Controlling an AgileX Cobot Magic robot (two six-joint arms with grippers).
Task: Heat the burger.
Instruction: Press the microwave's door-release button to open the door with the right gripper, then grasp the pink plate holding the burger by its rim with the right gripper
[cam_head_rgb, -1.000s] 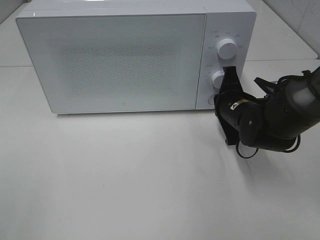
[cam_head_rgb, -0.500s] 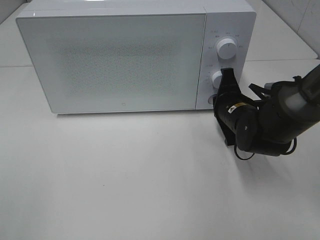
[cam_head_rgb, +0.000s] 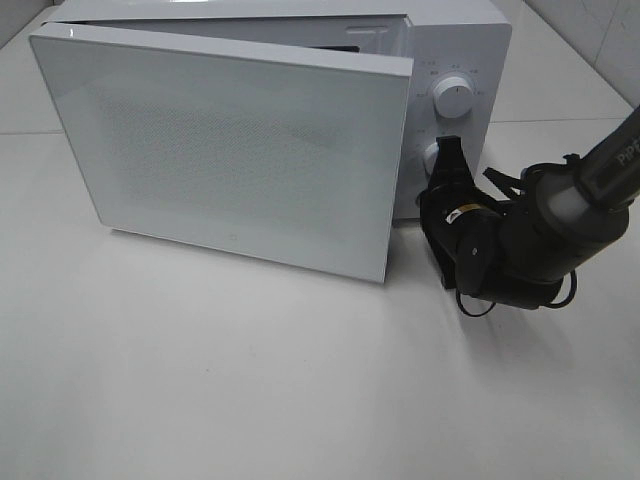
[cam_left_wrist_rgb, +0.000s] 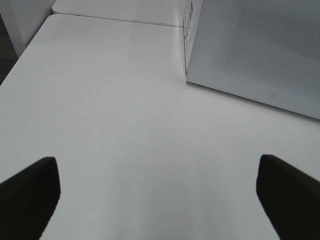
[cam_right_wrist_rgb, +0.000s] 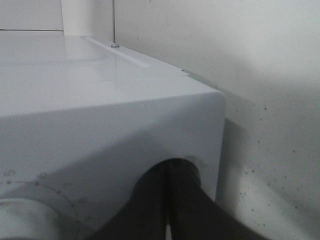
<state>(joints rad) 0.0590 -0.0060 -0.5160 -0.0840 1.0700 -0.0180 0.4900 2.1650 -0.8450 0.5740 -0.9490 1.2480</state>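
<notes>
So the microwave (cam_head_rgb: 455, 40) sits at the back of the white table (cam_head_rgb: 250, 380), and its door (cam_head_rgb: 230, 150) is hanging partly open. It's hinged on the left, and the free edge is swung out toward the front, with a dark gap showing along the top. No clue where the burger is. None of the views show it, and the door blocks any look into the cavity.

The right gripper (cam_head_rgb: 448, 148) is up against the control panel, just below the upper knob (cam_head_rgb: 455, 98) and covering part of the lower knob (cam_head_rgb: 432, 157). Its jaws are fully closed, the two black fingers pressed flat together with nothing between them. In the right wrist view the same right gripper (cam_right_wrist_rgb: 167, 192) runs into a shadowy spot near the panel's bottom corner. It looks like the tips are touching the panel there, but it's too dark to be sure.

The left gripper (cam_left_wrist_rgb: 159, 200) only shows up in its own wrist view. It's hovering over bare table with its jaws spread as wide as they go, holding nothing, and the corner of the door is up ahead of it.
</notes>
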